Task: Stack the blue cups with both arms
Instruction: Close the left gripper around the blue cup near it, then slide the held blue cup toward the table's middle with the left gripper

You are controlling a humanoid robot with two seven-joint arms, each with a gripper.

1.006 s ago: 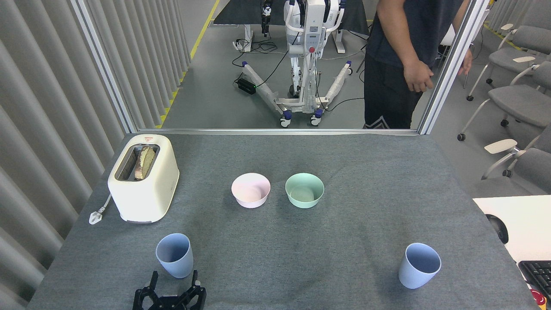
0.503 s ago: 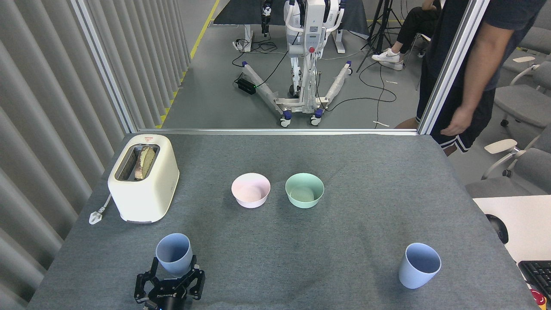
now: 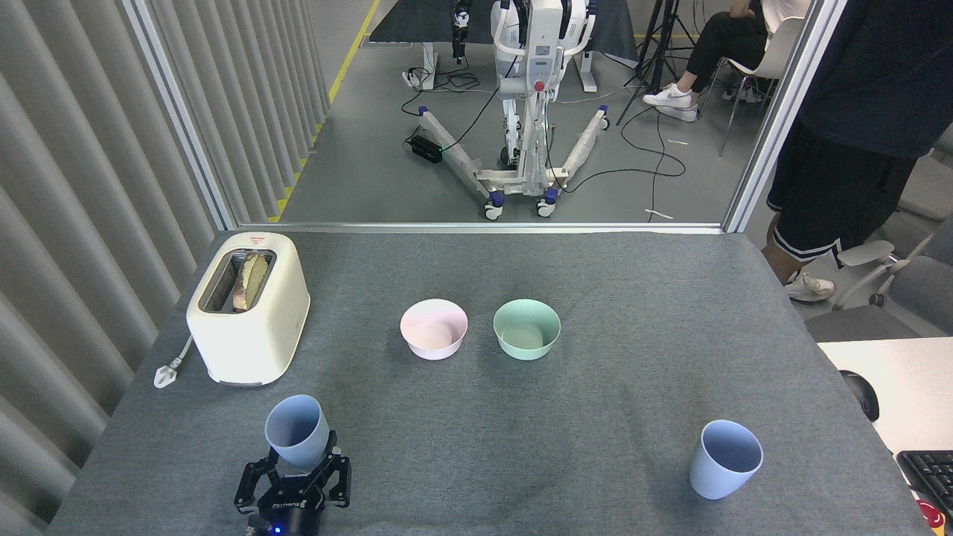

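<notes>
Left gripper (image 3: 295,475): wrist and arm cut off by the bottom edge; the base of the blue cup (image 3: 297,431) is hidden between its fingers; far right of the gripper, a keyboard (image 3: 929,474) is cropped at the corner; right gripper out of frame; beyond, a standing person (image 3: 856,126) is cut off above the waist.

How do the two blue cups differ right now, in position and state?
The left blue cup sits between the fingers of the left gripper; the right blue cup stands free with no gripper near it. The left cup is in front of the toaster; the right cup is close to the table's right edge. Both are the same pale blue, handleless, open end up.
</notes>
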